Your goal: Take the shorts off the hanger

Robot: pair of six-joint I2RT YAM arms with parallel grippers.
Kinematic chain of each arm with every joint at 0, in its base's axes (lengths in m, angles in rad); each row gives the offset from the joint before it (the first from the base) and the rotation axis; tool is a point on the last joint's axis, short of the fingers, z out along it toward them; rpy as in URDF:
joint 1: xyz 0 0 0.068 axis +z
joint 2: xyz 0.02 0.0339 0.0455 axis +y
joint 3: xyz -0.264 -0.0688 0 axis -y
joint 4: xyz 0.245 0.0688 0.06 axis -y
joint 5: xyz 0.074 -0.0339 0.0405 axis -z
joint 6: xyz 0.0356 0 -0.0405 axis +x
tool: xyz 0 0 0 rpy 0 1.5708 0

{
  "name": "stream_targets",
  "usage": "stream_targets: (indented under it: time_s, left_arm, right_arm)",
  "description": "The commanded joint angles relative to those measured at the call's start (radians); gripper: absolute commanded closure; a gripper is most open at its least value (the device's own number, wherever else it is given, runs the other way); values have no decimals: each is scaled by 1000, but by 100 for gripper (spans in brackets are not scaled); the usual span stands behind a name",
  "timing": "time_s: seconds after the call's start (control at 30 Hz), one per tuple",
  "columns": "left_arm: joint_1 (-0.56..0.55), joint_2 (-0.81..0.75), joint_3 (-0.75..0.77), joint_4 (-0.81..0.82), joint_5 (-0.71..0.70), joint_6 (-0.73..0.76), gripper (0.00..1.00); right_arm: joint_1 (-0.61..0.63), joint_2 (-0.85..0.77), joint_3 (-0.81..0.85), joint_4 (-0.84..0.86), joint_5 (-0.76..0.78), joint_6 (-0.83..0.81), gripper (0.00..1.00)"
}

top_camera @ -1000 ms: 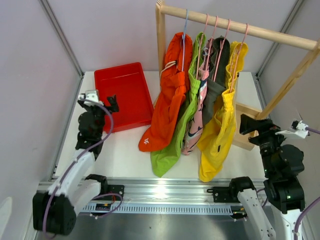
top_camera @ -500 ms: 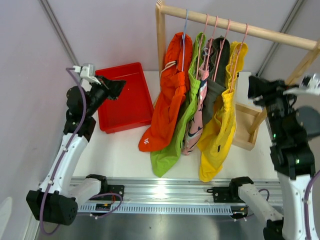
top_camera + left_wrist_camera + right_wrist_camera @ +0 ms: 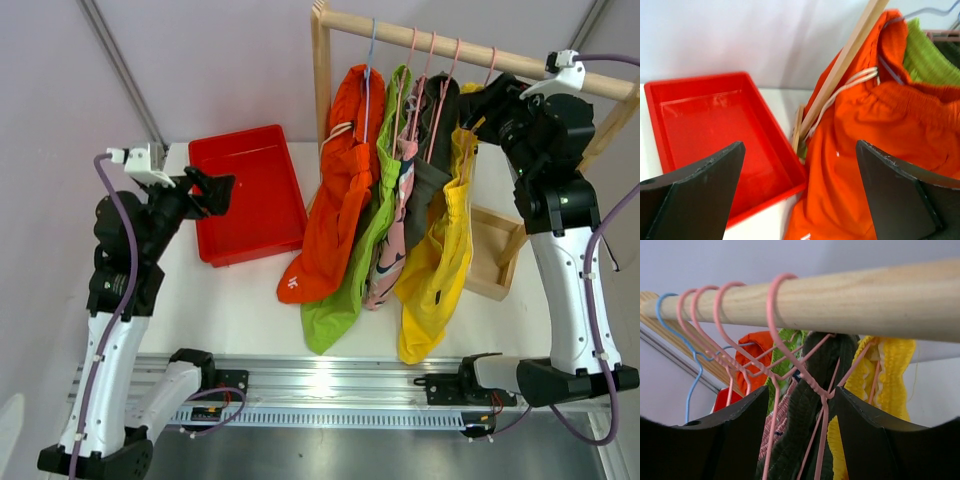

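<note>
Five shorts hang on wire hangers from a wooden rail (image 3: pixel 470 48): orange (image 3: pixel 335 200), lime green (image 3: pixel 352 270), pink patterned (image 3: pixel 388 258), dark olive-grey (image 3: pixel 432 150) and yellow (image 3: pixel 440 262). My right gripper (image 3: pixel 478 100) is open, raised just under the rail beside the yellow shorts' hanger (image 3: pixel 815 385); its view shows the hooks, the olive shorts (image 3: pixel 805 415) and the yellow waistband (image 3: pixel 890 375). My left gripper (image 3: pixel 218 190) is open and empty above the red tray (image 3: pixel 240 160), facing the orange shorts (image 3: pixel 880 140).
The wooden rack's post (image 3: pixel 322 70) stands beside the tray's right side, also seen in the left wrist view (image 3: pixel 845 60). A small wooden box (image 3: pixel 490 255) lies at the rack's right foot. The table's front part (image 3: pixel 230 310) is white.
My right arm has risen from the table's right edge up to the rail at the yellow shorts' hanger. My left arm has lifted and turned towards the rack over the tray.
</note>
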Motion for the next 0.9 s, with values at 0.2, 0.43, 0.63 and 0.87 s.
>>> stream_targets:
  time_s: [0.2, 0.43, 0.63, 0.87]
  left_arm:
    - [-7, -53, -125, 10, -15, 3, 1]
    - [-17, -70, -174, 36, -9, -5, 1]
    - [-59, -71, -171, 68, 40, -8, 1]
    - [-264, 63, 99, -42, -36, 81, 1]
  right_arm:
    - [35, -9, -84, 1, 35, 80, 48]
    - [101, -5, -115, -24, 115, 64, 82]
    - [127, -26, -110, -5, 161, 41, 100]
    - [147, -26, 52, -42, 196, 17, 100]
